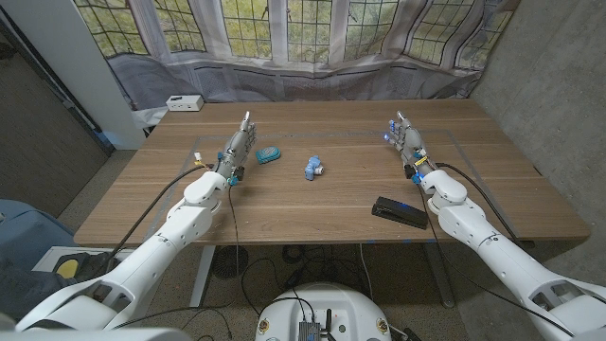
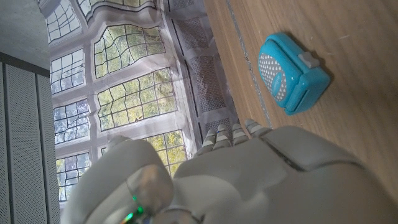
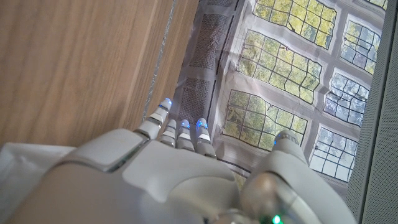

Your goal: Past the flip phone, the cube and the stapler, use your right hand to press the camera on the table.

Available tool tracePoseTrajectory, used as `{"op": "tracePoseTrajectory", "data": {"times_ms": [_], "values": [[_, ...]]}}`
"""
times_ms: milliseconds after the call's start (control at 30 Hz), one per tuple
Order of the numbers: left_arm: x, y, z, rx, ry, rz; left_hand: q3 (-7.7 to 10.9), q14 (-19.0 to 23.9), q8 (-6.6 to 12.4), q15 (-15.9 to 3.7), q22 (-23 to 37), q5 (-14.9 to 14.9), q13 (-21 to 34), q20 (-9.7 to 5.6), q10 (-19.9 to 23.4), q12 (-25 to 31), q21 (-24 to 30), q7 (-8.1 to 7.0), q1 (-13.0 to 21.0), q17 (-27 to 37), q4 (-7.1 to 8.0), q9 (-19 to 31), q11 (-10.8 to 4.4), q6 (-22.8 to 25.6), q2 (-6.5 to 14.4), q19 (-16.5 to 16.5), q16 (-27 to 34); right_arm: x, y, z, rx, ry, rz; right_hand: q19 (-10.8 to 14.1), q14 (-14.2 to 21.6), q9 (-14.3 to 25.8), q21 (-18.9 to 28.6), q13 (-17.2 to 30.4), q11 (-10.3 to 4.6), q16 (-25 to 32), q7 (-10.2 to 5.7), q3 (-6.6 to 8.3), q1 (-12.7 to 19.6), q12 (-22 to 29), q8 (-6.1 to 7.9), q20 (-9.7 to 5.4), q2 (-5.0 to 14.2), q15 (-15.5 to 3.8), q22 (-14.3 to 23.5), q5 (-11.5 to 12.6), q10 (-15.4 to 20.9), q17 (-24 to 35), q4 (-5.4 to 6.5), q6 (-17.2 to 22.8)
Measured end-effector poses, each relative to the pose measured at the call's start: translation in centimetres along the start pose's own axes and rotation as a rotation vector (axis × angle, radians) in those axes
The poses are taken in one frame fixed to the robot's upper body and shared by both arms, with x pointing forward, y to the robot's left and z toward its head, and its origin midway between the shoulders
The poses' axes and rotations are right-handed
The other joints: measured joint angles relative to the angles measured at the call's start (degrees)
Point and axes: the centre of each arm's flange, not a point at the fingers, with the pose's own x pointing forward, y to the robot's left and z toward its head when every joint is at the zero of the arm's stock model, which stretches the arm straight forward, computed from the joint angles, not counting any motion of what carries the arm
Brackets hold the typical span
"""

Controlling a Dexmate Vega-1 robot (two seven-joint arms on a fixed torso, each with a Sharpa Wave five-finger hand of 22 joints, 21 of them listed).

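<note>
Both your hands hold nothing, fingers straight: right hand (image 1: 406,140) far right, left hand (image 1: 240,144) just beside the teal camera (image 1: 268,153).

My wooden table (image 1: 312,204) carries a turquoise camera (image 1: 268,154) left of centre; a small blue-and-white cube (image 1: 313,169) sits near the middle; a black stapler (image 1: 400,212) lies toward my right, close to the near edge; a white box (image 1: 184,102) rests at the far left corner.
</note>
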Motion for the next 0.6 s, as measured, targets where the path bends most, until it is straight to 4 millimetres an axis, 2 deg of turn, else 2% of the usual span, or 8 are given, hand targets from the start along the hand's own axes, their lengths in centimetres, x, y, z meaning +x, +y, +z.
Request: {"op": "tracePoseTrajectory", "data": {"times_ms": [367, 500, 600], "values": [[-0.1, 0.0, 0.5, 0.029, 0.002, -0.017, 0.0, 0.67, 0.4, 0.24, 0.0, 0.0, -0.01, 0.25, 1.12, 0.23, 0.27, 0.48, 0.0, 0.0, 0.0, 0.0, 0.15, 1.15, 0.0, -0.12, 0.39, -0.2, 0.3, 0.0, -0.005, -0.035, 0.004, 0.0, 0.02, 0.0, 0.0, 0.0, 0.08, 0.22, -0.25, -0.01, 0.0, 0.0, 0.0, 0.0, 0.0, 0.01, 0.0, 0.0, 0.35, 0.0, 0.0, 0.48], [-0.3, 0.1, 0.8, 0.037, -0.001, -0.017, 0.0, 1.92, 0.45, 0.21, -0.01, 0.0, -0.01, 0.95, 2.37, 0.67, 0.67, 0.68, 0.03, -0.01, 0.0, 0.0, 0.49, 2.18, -0.01, 0.64, 0.61, -0.4, 0.5, 0.1, -0.009, -0.052, 0.003, 0.31, 0.54, -0.01, 0.0, -0.01, 0.3, 0.22, -0.31, -0.01, 0.07, 0.0, 0.22, 0.32, -0.07, 0.08, -0.01, 0.0, 0.95, -0.01, 0.01, 0.72], [-0.5, 0.3, 1.0, 0.045, -0.003, -0.017, 0.01, 2.54, 0.52, 0.24, -0.01, 0.0, -0.01, 1.18, 3.19, 1.11, 0.72, 0.87, 0.53, -0.01, 0.0, 0.0, 0.49, 2.81, 0.07, 1.37, 0.84, -0.7, 0.6, 0.2, -0.012, -0.064, 0.002, 0.62, 0.54, -0.01, 0.0, -0.01, 0.09, 0.22, -0.62, -0.01, 0.2, 0.0, 0.22, 0.01, -0.23, 0.08, -0.01, 0.0, 1.15, -0.01, 0.01, 1.03]]}}
